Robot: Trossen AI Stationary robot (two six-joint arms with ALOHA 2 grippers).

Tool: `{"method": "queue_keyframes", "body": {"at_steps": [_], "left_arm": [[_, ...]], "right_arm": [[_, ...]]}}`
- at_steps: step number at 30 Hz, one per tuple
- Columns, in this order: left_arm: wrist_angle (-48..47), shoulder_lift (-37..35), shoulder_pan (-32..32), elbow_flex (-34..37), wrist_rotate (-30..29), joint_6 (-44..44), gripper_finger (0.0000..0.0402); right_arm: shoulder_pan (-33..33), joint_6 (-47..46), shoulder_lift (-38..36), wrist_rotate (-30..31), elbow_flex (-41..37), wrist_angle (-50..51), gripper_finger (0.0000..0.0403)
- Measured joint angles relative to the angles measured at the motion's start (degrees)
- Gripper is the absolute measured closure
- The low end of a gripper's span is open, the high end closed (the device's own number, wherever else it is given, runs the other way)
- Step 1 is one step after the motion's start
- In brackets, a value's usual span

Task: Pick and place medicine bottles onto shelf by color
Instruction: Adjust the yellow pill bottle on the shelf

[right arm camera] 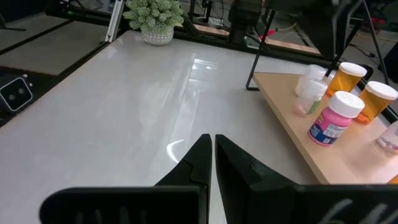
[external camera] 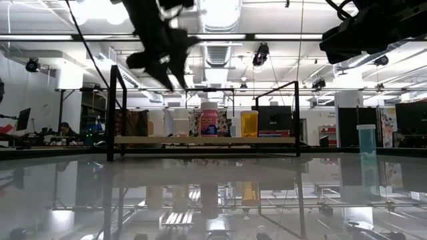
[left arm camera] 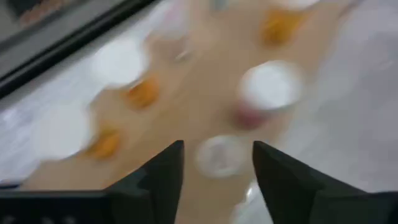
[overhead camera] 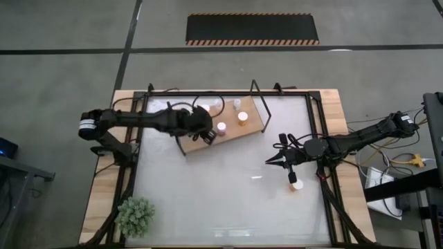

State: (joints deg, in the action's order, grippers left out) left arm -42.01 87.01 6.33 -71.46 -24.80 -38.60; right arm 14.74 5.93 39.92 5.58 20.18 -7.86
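The one medicine bottle (overhead camera: 297, 185) still off the shelf (overhead camera: 256, 126) stands upright on the tabletop (overhead camera: 221, 200), just beside the empty, pinched-shut right gripper (overhead camera: 272, 161) and on its side away from the shelf; the left gripper (overhead camera: 208, 136), fingers parted and empty, hangs over the shelf, well apart.

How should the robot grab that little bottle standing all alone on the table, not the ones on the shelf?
By its round body, just under the cap. The lone bottle stands upright with free space all round. The right hand, hovering nearest, could probably come straight down with a finger on each side. Its fingers look shut, so they must open first.
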Motion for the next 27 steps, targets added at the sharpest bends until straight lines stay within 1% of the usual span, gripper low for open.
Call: {"method": "queue_keyframes", "body": {"at_steps": [5, 9, 13, 16, 27], "left_arm": [[-9.32, 2.11, 4.4, 0.04, 0.46, -0.09, 0.0296], [-9.98, 2.55, 4.54, 0.13, 0.36, 0.22, 0.035], [-9.96, 2.55, 4.5, 0.4, -1.18, 0.47, 0.0389], [-9.9, 2.55, 4.5, 0.67, -2.76, 0.48, 0.0399], [-9.67, 2.55, 3.37, 1.15, -2.51, 0.39, 0.0398]], "right_arm": [[0.0, 0.02, -0.02, 0.0, 0.0, 0.21, 0.039], [0.0, 0.1, -0.01, 0.0, 0.0, 0.33, 0.039], [0.0, 0.11, -0.02, 0.0, 0.0, 0.35, 0.039], [0.0, 0.09, 0.0, 0.0, 0.0, 0.36, 0.039], [0.0, 0.07, 0.0, 0.0, 0.0, 0.44, 0.039]]}}
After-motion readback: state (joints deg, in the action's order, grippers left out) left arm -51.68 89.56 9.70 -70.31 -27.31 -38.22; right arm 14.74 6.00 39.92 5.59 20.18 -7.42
